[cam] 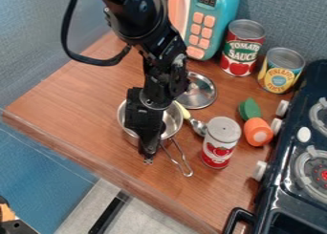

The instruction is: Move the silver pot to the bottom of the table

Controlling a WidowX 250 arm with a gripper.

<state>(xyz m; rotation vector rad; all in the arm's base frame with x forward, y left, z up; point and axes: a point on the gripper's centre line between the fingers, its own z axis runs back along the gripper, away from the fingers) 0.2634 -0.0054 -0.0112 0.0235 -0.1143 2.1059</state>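
Nearest the camera, at lower right, a black toy stove [277, 203] with pale knobs stands beside the brown wooden table [76, 111], the larger of the two, which spreads diagonally across the view. From the top edge a black robot arm [156, 49] hangs down over the middle of the table, a black cable looping out to its left. At the arm's lower end, the black end effector [148, 159] is in front of the silver metal pot, its tip by the pot's near side; whether it is released or clenched on the pot, I cannot tell.

Behind the arm, at the back, stands a teal toy microwave [219, 15] with peach buttons and a peach handle. The pot [172, 121] is at mid-table, partly hidden by the arm, with its wire handle slanting toward the lower right.

Right of the microwave, a red and green can [242, 47] stands upright near an upright yellow and blue can [281, 70]. A smaller white and red can [221, 142] stands upright to the right of the pot. Behind the pot lies a round silver lid [201, 92]. Near the stove sit a rounded orange toy piece [258, 132] and, just behind it, a dark green toy piece [250, 109]. A metal spoon with a pale yellow handle [184, 112] lies between pot and small can.
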